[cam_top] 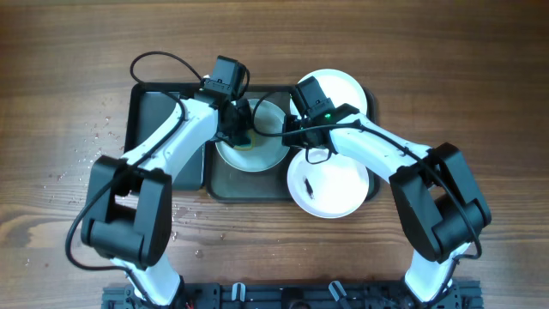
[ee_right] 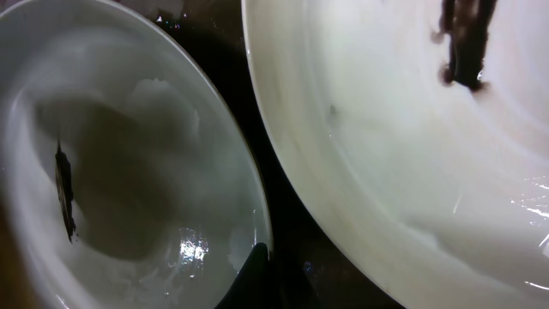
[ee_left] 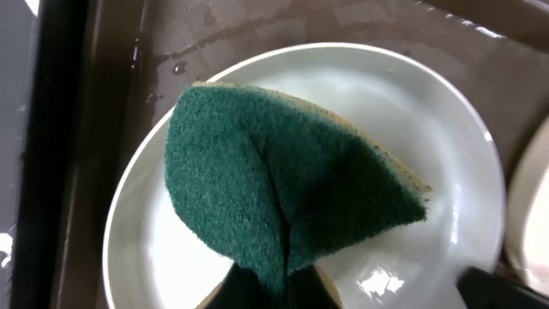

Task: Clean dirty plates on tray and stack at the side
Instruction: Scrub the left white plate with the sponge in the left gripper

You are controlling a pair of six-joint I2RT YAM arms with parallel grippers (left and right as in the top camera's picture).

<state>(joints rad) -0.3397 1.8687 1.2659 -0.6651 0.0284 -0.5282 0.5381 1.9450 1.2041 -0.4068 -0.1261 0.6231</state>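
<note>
Well, the glossy round white middle plate lies flat on the large dark grey-green rectangular tray, directly under my left gripper. Its jaws are clamped on a folded green scouring sponge with a yellow backing. From the left wrist, the sponge fans out from my fingers over the plate's centre and left half. The part of the plate that shows to the right is clean and shiny. Whether the sponge presses on the plate or hangs just above it, I cannot tell.

My right gripper sits just beside that plate's right rim with its jaws together; whether they pinch a rim I cannot tell. From the right wrist, one dark fingertip shows against the rim of the left of two white plates, each with a dark smear, but I cannot tell which plates they are.

A second white plate, the far plate, sits at the tray's far right corner, partly under my right arm. The near plate lies at the near right, carries a small dark streak, and reaches out over the tray's front rim.

A narrower black tray sits against the left side, all on a brown wooden table speckled with water droplets to the left
</note>
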